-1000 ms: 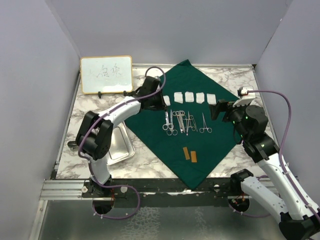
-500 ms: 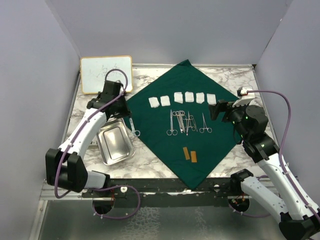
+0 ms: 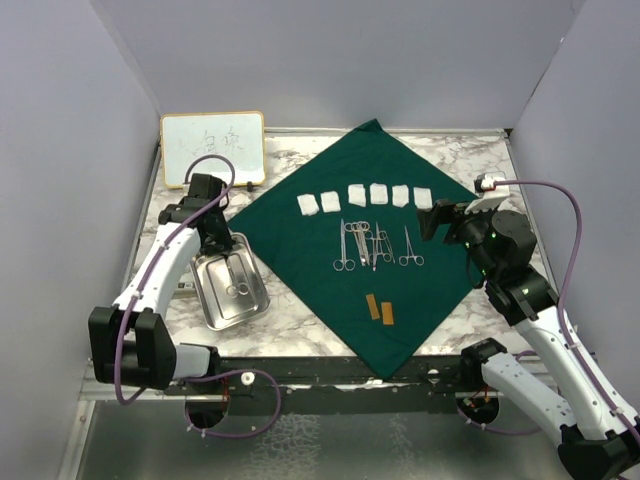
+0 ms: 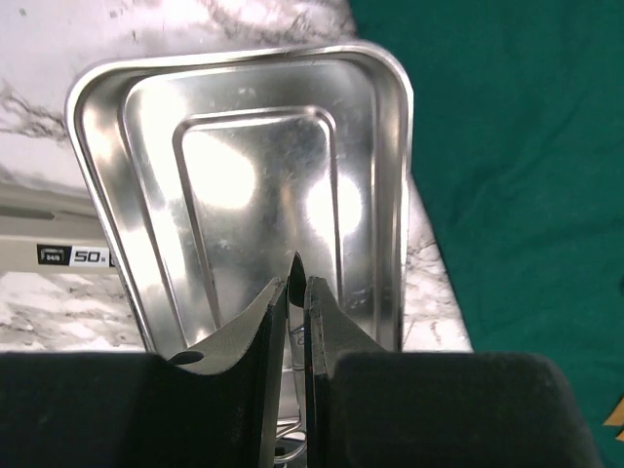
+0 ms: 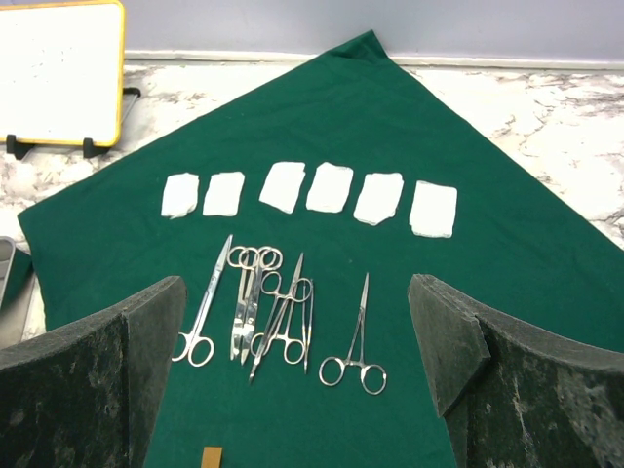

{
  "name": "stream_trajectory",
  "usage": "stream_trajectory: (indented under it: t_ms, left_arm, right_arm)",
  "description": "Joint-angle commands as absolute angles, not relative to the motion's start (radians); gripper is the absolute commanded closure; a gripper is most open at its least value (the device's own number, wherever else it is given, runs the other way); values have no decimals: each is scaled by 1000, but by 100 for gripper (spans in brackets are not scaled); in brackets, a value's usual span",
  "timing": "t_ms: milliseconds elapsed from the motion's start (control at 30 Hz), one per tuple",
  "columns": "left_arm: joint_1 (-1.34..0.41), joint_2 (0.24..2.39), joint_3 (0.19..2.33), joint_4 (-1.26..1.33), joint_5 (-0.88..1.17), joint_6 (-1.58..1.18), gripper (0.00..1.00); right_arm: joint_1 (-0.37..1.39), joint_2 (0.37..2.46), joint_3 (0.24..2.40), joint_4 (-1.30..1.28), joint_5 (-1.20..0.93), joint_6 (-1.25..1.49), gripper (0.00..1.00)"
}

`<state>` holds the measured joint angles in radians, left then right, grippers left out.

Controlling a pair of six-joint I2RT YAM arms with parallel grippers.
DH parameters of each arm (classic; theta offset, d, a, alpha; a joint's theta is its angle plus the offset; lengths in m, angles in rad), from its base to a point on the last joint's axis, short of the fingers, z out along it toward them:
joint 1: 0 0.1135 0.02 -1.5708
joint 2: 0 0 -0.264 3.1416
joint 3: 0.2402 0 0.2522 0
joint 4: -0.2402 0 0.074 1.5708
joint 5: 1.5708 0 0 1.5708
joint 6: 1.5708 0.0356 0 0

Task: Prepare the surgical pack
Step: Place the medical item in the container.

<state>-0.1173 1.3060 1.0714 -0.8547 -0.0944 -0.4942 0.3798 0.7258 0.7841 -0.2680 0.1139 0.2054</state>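
Currently the task stands at an early stage. The drape [image 3: 300, 255] lies spread flat as a diamond on the table [image 3: 450, 160], unfolded. Six gauze squares [image 3: 379, 194] sit in a row across its upper half. Below them a cluster of silver instruments [image 3: 372, 245] lies on the cloth, several overlapping. Two small tan strips [image 3: 378, 308] lie nearer the front corner. The steel tray [image 3: 205, 300] stands off the drape, just beside its left edge, on the bare table.

Left end effector [image 4: 295, 285]: narrow, nearly closed on one thin instrument [image 4: 296, 265], whose tip shows between the fingers. It hangs over the tray floor. Whether the instrument already rests on the tray cannot be told from the wrist view; the overhead view suggests it lies low in the tray.

Right end effector [image 5: 297, 283]: jaws wide, holding nothing, poised above the right side of the drape and facing the instruments and gauze.

Assessment: one instrument is at the tray. The others on the cloth, and all six gauze squares, are untouched. Outstanding, in my judgement, are loading the other items, setting the tray on the drape and folding the cloth into a bundle. The whiteboard [image 3: 212, 148] at the rear left plays no part.
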Motion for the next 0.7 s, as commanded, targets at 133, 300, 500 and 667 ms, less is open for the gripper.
stream_trajectory:
  t_ms: [133,300,500,667]
  left_arm:
    - [-115,1381,990,-752,-92,-489,100]
    - [-115,1414,933,-649,-56,-482,100]
    - [-114,1467,880,-549,-28,-481,100]
    - [-115,1498,857,-517,-21,-462,100]
  right_arm:
    - [385,717,782,-240,98,210,0]
    - [385,707,778,-237,99,211,0]
    - [386,712,778,-236,96,213,0]
    - [385,712,779,-235,95,212,0]
